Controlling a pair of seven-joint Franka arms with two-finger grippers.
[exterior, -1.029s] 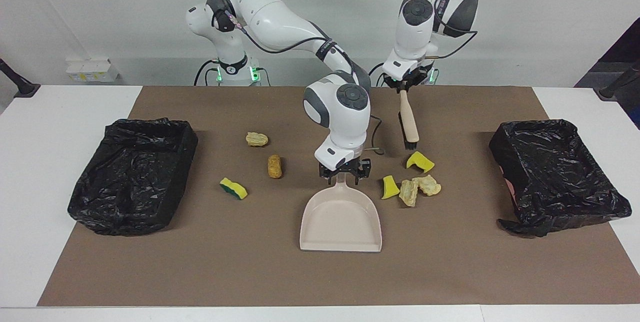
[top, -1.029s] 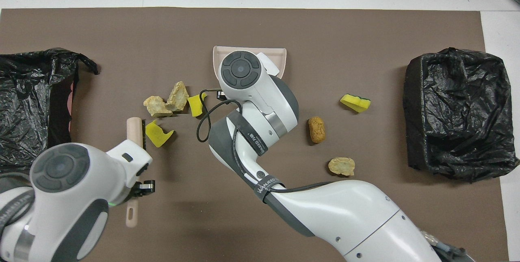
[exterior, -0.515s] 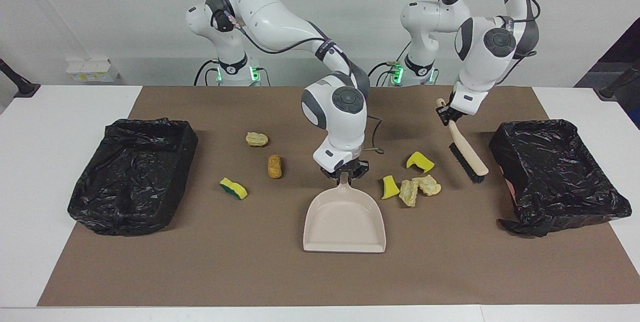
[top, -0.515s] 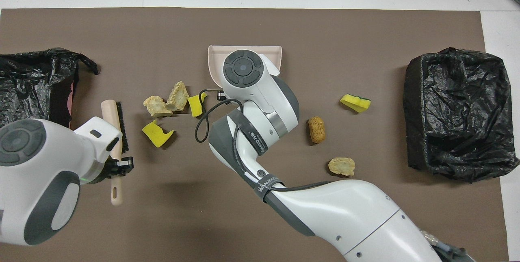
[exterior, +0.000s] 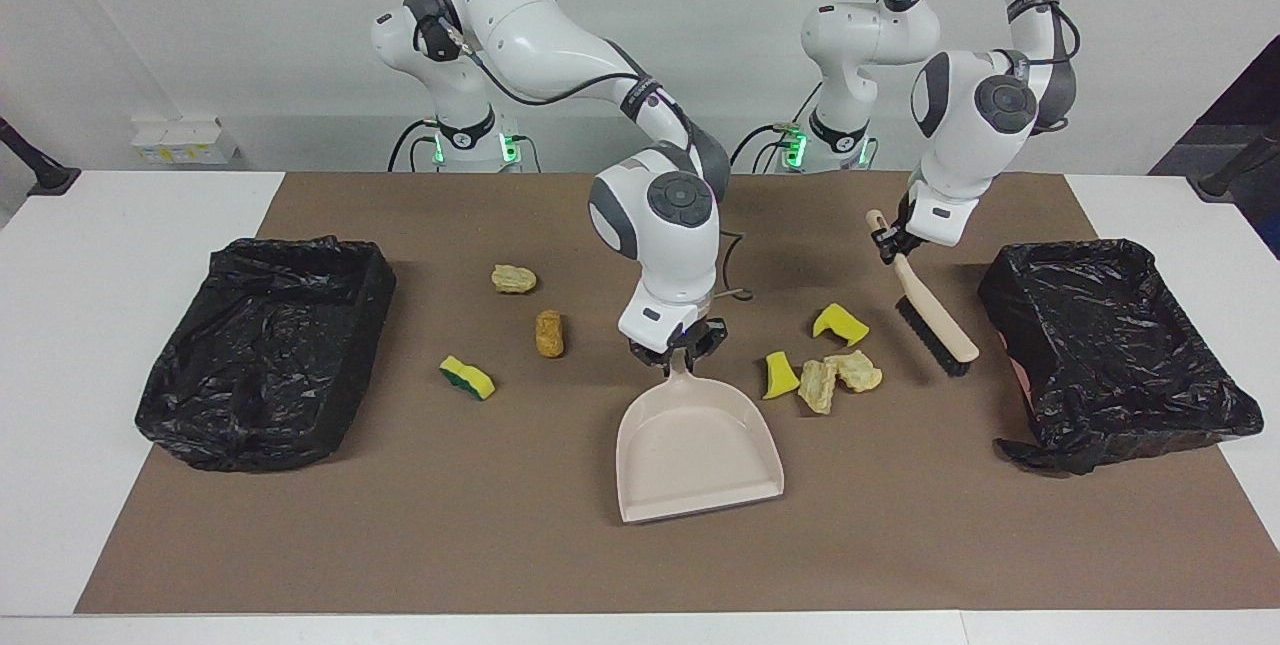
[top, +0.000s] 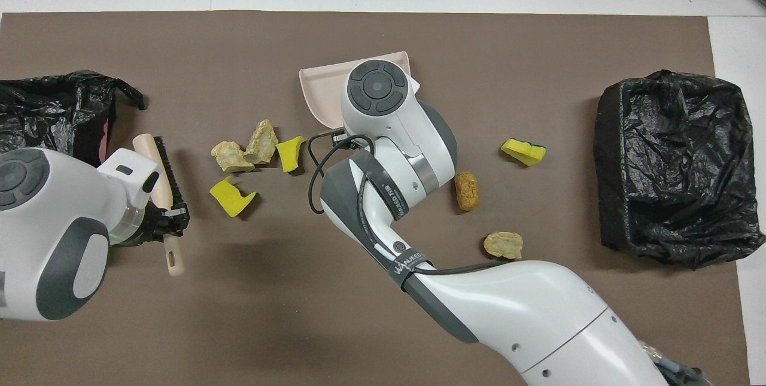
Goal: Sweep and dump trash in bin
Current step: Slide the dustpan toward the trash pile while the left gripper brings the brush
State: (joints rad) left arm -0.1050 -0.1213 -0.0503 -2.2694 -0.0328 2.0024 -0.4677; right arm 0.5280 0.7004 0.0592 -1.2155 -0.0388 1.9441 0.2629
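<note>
Because the trash looks light and soft, sponge pieces (exterior: pixel 840 324) and tan lumps (exterior: pixel 838 377) on the counter (exterior: pixel 900 545) should slide easily. Right hand (exterior: pixel 677 349) pinches the dustpan (exterior: pixel 697 447) handle beside them; left hand (exterior: pixel 889 237) grips the brush (exterior: pixel 930 310) over the mat.

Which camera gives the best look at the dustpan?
The facing view: the whole beige dustpan shows there, handle held by the right gripper. In the overhead view the right arm covers most of the dustpan; only part of its pan and rim shows.
</note>
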